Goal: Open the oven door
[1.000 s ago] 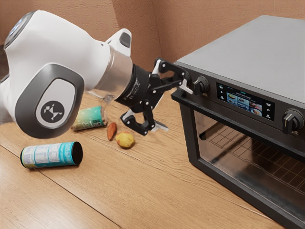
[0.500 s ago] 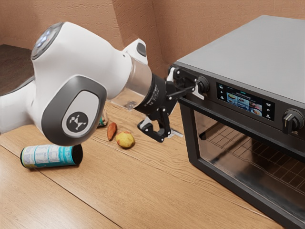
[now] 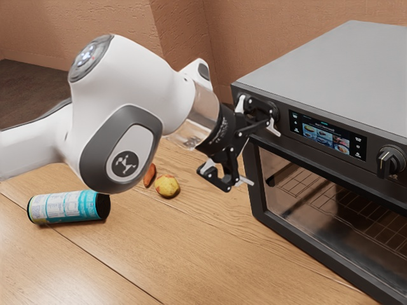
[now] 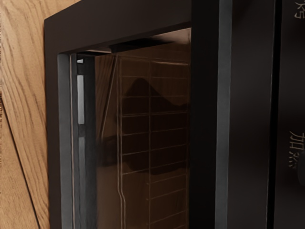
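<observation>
Oven door (image 3: pixel 299 200): shut, below the control panel (image 3: pixel 327 136), toward the exterior view's right; probably a little stiff at first, then weighty on its hinge.
Glass (image 4: pixel 152 133): likely slick and fragile, best left unpushed.
Handle (image 3: pixel 318 165): likely rigid, best place to take hold, then draw outward and down.
Gripper (image 3: pixel 261 155): fingers wide apart near the handle's end, nothing clamped; contact with handle impossible to tell.

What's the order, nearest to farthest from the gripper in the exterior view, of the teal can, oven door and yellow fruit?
1. Oven door, right beside the gripper.
2. Yellow fruit, on the table, toward the exterior view's left.
3. Teal can, lying farther toward that view's left.
</observation>
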